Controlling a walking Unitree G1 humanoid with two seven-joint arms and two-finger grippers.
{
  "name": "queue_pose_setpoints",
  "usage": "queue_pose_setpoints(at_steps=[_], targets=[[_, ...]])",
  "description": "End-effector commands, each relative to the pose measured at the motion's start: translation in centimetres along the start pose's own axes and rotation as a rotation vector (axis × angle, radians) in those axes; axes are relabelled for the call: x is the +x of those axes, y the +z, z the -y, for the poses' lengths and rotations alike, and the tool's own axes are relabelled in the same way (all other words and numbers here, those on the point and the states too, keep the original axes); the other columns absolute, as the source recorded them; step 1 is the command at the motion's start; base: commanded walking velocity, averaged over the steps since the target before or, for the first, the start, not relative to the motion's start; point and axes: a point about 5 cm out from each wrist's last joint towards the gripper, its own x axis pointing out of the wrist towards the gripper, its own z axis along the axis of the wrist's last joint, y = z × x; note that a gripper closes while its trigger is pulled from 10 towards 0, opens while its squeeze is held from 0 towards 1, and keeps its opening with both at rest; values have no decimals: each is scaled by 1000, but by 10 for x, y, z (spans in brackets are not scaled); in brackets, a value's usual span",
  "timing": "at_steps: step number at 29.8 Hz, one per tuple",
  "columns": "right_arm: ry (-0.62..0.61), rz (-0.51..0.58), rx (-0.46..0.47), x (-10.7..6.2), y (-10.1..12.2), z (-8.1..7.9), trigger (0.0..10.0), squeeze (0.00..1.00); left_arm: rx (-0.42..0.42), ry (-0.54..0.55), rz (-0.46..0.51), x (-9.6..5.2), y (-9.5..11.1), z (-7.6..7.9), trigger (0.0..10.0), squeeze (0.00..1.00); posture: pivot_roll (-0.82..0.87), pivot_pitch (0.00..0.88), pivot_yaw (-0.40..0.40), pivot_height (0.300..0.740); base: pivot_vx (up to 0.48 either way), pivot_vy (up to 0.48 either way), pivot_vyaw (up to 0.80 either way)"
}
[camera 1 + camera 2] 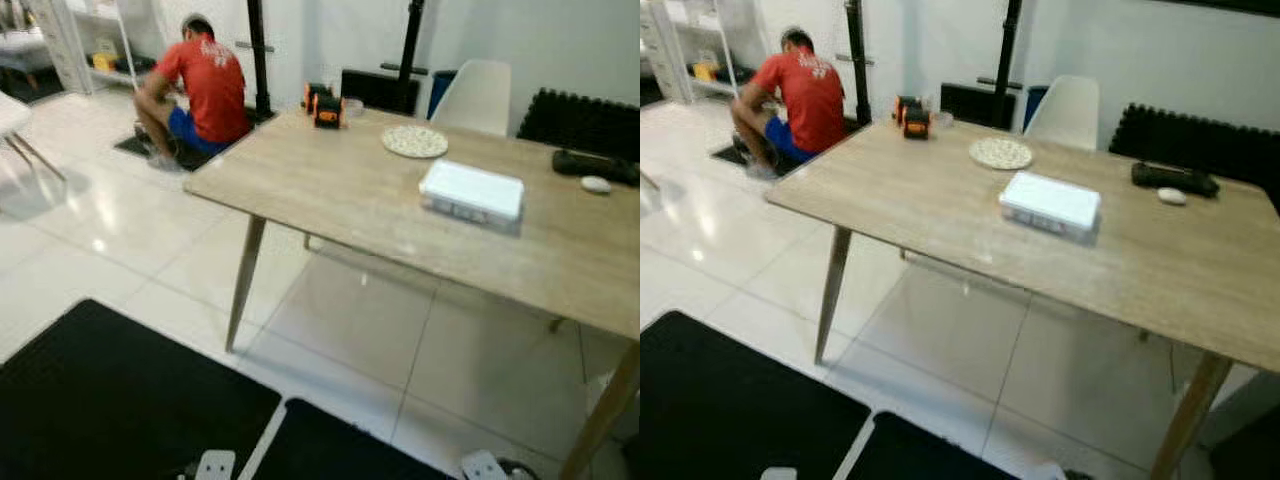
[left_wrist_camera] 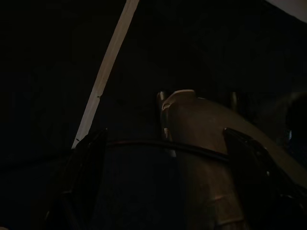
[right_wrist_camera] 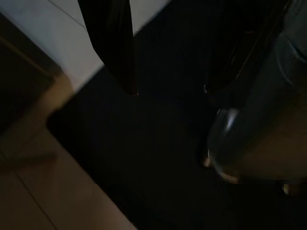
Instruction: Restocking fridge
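A wooden desk on splayed legs stands on a white tiled floor. On it lie a white box, a round mat, orange-and-black items at the far corner, and a dark device beside a small white object. A person in a red shirt crouches beyond; a white chair stands behind the desk. Black mats lie in front.

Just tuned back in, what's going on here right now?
Nothing is being handled. The robot faces a wooden table that carries a white box, a round woven mat, a small orange and black device and a dark device with a white mouse. Both arms are moving over the black floor mats. A person in a red shirt crouches on the floor beyond the table. No fridge can be seen.
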Motion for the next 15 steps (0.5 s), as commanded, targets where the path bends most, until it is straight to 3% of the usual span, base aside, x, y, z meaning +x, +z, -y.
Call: queue_pose_setpoints(at_steps=[1, 15], targets=[[-22, -13, 4, -2, -4, 8, 10000, 0, -6, -4, -64, -1, -16, 4, 10000, 0, -54, 0, -39, 740, 0, 0, 0], [-35, -10, 10, -1, -2, 9, 10000, 0, 14, 9, -48, 0, -6, 1, 10000, 0, -61, 0, -26, 740, 0, 0, 0]])
